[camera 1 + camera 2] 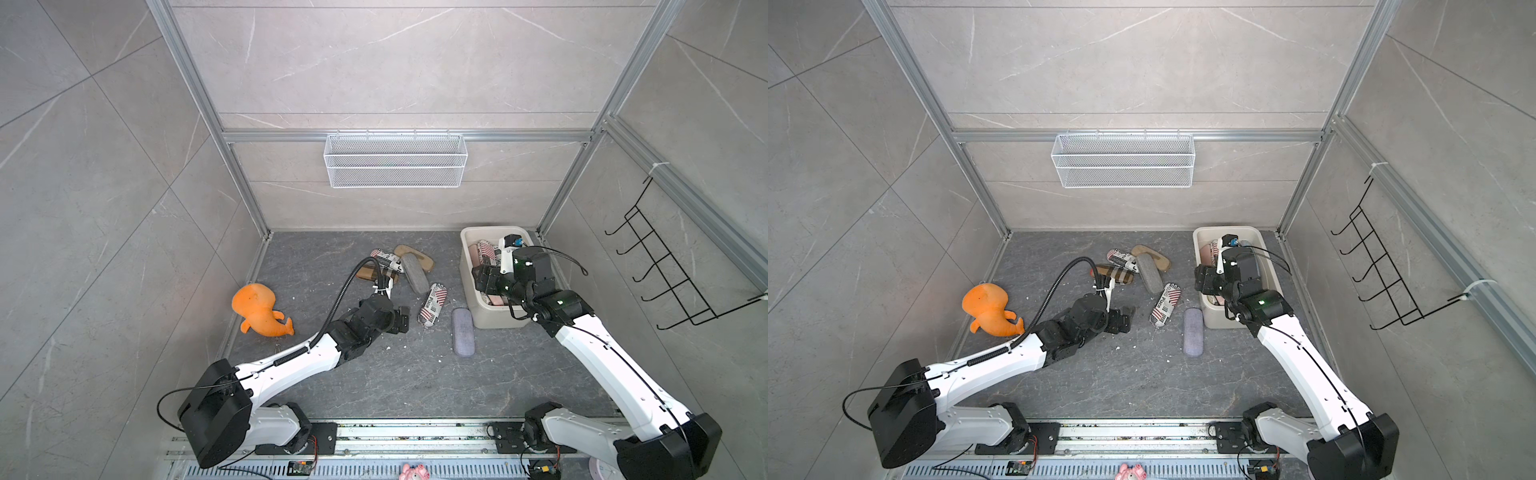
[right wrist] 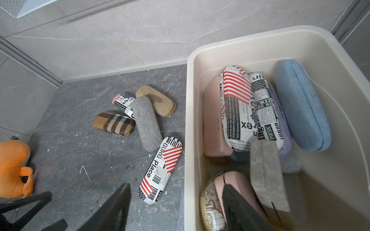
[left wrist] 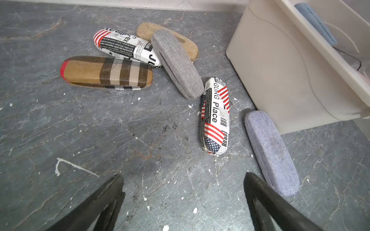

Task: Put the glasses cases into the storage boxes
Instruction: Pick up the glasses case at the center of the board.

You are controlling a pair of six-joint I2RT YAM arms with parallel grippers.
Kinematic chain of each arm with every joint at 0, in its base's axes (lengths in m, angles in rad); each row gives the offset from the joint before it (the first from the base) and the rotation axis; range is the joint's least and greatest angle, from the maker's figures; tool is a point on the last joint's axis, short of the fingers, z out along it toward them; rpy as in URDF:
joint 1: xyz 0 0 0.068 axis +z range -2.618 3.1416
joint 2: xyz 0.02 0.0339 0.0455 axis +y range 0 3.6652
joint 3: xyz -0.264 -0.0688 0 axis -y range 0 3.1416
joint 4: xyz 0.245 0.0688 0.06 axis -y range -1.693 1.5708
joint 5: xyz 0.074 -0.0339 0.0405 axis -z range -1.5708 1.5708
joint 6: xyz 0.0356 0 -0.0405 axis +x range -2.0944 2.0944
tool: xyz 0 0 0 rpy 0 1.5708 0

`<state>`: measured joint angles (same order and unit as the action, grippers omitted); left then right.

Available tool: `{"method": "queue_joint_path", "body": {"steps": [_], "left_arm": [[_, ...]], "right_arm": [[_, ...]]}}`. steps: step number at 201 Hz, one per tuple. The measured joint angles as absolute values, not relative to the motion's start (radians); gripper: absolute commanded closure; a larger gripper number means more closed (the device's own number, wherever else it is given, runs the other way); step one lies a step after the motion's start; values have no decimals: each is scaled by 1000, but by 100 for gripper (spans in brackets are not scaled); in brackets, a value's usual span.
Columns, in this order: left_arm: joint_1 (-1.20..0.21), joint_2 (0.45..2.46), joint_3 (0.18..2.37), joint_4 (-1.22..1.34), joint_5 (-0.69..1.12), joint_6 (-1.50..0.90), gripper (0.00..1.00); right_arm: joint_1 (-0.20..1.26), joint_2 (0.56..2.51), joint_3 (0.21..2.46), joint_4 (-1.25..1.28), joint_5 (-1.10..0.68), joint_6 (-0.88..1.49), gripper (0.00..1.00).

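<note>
My left hand (image 3: 183,202) spread, low over worktop (image 3: 100,130), lined up toward flag-print case (image 3: 215,116); right hand (image 2: 176,208) spread astride tub (image 2: 189,120) rim.

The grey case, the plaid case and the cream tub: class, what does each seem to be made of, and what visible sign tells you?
Grey case: seemingly a stiff shell under matte woven cloth; a fine thread grain shows.
Plaid case: printed woven fabric, slightly glossy; the weave shows through the stripes.
Cream tub: likely moulded plastic, smooth and satin; rounded corners, rolled rim, soft sheen.
</note>
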<state>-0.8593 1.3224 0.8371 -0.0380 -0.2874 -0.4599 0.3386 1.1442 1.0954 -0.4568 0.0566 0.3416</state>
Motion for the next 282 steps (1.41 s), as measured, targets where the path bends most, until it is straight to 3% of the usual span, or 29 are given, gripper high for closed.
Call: {"method": "queue_joint_path", "body": {"steps": [18, 33, 55, 167, 232, 282], "left_arm": [[-859, 1375, 924, -83, -277, -461, 5], [-859, 1424, 1002, -120, -258, -461, 5], [-859, 1487, 1081, -163, -223, -469, 5], [-928, 1791, 1348, -321, -119, -498, 5], [-957, 2001, 1555, -418, -141, -506, 3], [-962, 2086, 1649, -525, -269, -517, 12]], "right_arm": [[338, 1143, 1091, -453, 71, 368, 28], [338, 1095, 1023, -396, 81, 393, 21], [338, 1020, 973, -407, 86, 408, 18], [338, 1003, 965, -416, 115, 410, 0], [338, 970, 958, -446, 140, 412, 0], [338, 970, 953, -448, 130, 411, 0]]}}
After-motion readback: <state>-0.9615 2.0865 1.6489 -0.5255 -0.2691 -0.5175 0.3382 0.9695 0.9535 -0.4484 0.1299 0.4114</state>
